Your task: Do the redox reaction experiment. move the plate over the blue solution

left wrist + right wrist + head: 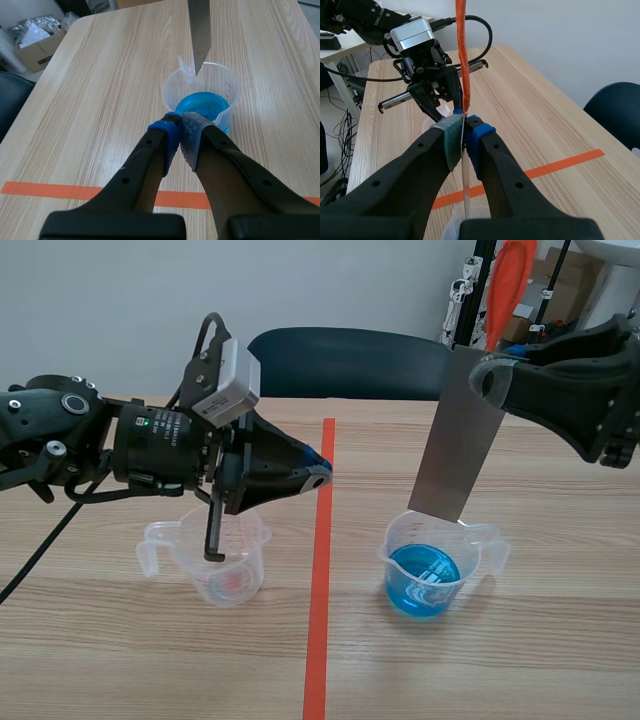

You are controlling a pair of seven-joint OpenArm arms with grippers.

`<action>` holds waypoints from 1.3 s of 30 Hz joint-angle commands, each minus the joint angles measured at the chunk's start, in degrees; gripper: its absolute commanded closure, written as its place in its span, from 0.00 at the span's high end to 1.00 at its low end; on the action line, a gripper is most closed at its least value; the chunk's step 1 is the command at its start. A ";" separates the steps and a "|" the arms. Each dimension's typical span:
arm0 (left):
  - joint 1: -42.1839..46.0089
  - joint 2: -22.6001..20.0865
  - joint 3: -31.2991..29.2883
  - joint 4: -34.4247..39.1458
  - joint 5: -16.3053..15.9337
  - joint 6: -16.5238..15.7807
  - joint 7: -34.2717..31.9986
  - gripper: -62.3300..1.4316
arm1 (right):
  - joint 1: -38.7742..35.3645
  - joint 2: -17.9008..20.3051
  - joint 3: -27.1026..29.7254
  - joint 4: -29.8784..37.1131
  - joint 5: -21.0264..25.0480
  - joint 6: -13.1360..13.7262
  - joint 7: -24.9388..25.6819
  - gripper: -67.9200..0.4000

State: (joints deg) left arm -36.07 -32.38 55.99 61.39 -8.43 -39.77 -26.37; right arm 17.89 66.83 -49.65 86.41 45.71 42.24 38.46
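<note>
The plate (460, 435), a grey metal strip, hangs tilted from my right gripper (490, 375), whose jaws are clamped on its upper end. Its lower end sits at the far rim of the clear beaker (440, 540) holding the blue solution (423, 580). From the left wrist view the plate's (199, 30) bottom corner is just over the beaker (220, 75) rim by the handle, above the blue solution (200, 102). I cannot tell whether it touches the rim. My left gripper (318, 472) is closed on nothing, its pads (189, 131) pressed together, and it hovers above a second beaker (215, 560) on the other side of the tape line (320, 570). Both beakers stand on the wooden table (120, 660).
</note>
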 commanded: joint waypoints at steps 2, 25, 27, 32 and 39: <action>-1.09 0.68 -0.07 0.74 -0.76 -0.11 -0.74 0.07 | 0.81 0.28 0.94 0.13 1.07 0.48 0.68 0.01; -0.61 1.09 0.04 0.74 -0.98 -0.11 0.90 0.07 | 0.81 0.28 0.94 0.13 1.07 0.48 0.68 0.01; -0.61 1.09 0.04 0.74 -0.98 -0.11 0.90 0.07 | 0.81 0.28 0.94 0.13 1.07 0.48 0.68 0.01; -0.61 1.09 0.04 0.74 -0.98 -0.11 0.90 0.07 | 0.81 0.28 0.94 0.13 1.07 0.48 0.68 0.02; -0.61 1.09 0.04 0.74 -0.98 -0.11 0.90 0.07 | 0.81 0.28 0.94 0.13 1.07 0.48 0.68 0.01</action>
State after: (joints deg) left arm -36.03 -31.44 55.99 61.39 -8.62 -39.79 -24.99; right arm 17.89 66.83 -49.65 86.41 45.71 42.24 38.46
